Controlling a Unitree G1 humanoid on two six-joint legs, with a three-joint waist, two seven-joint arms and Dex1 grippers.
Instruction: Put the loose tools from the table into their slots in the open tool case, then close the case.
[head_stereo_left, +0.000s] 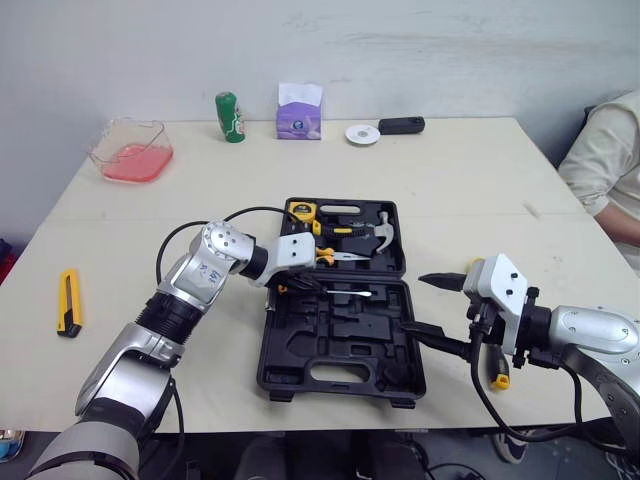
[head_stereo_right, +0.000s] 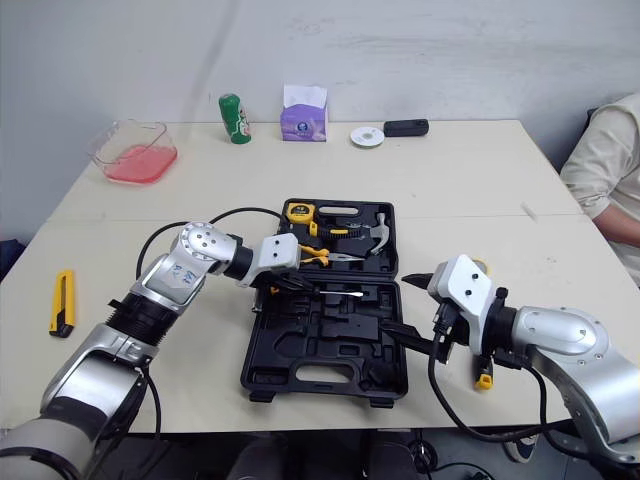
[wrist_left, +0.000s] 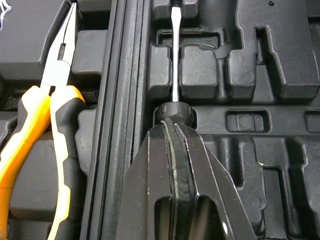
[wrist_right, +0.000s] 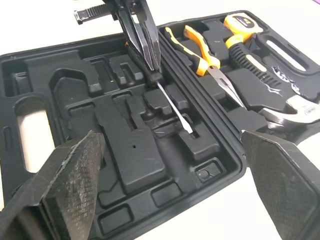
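The black tool case (head_stereo_left: 340, 345) lies open mid-table. Its far half holds a tape measure (head_stereo_left: 302, 211), a hammer (head_stereo_left: 378, 232) and orange-handled pliers (wrist_left: 30, 130). A screwdriver (wrist_left: 173, 60) lies in the near half by the hinge. My left gripper (wrist_left: 169, 122) is shut, its tips resting on the screwdriver's black handle end. My right gripper (head_stereo_left: 432, 308) stands wide open at the case's right edge with nothing between its fingers (wrist_right: 75, 170). A yellow utility knife (head_stereo_left: 68, 300) lies loose at the table's left. A small tool with a black, yellow-ended handle (head_stereo_left: 497, 375) lies under my right arm.
Along the far edge stand a tray with pink contents (head_stereo_left: 130, 150), a green can (head_stereo_left: 230, 117), a purple tissue box (head_stereo_left: 299, 112), a white disc (head_stereo_left: 362, 134) and a black remote (head_stereo_left: 401, 125). A person (head_stereo_left: 610, 160) sits at the right side.
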